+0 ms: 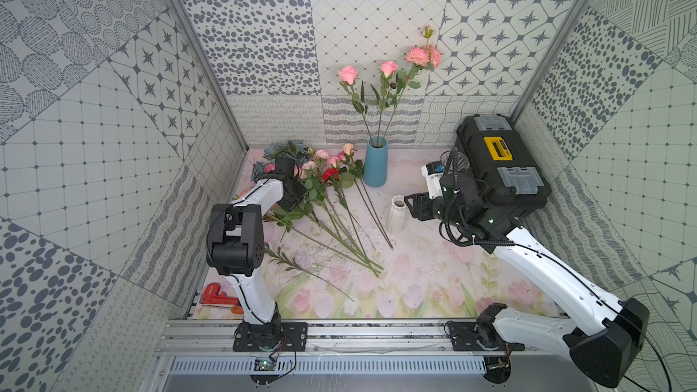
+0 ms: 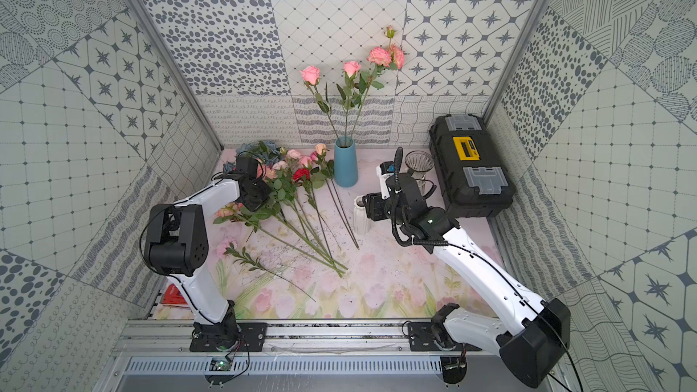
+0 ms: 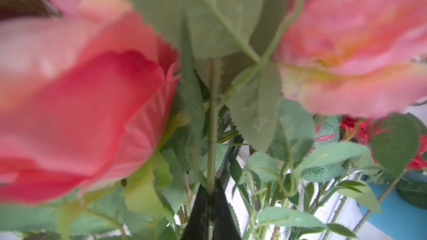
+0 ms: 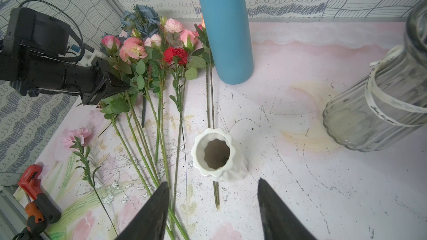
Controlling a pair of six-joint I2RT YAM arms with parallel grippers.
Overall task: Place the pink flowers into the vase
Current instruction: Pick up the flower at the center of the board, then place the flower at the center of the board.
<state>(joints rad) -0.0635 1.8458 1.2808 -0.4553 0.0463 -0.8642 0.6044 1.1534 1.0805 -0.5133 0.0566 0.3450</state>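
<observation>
Left wrist view shows us the left gripper [image 3: 211,191] closed on one thin green stem [image 3: 213,121] of the pink flowers [image 3: 358,42], with blurred blooms on both sides of it. In both top views the other flowers of the pile lie flat on the table [image 1: 433,277], heads toward the back and cut ends pointing to the front and the middle, so their long axis runs diagonally. The blue vase [image 1: 375,167] stands upright just beside these heads, on the robot's right of the left gripper, and three stems of pink flowers are already standing in it. The left gripper is clearly the nearer one to the pile. The right gripper [image 4: 212,181] hangs with jaws apart and empty near the white vase [image 4: 233,172]. We judge that the held stem must be raised and turned upright, cut end down, before it can travel sideways to the blue mouth.
</observation>
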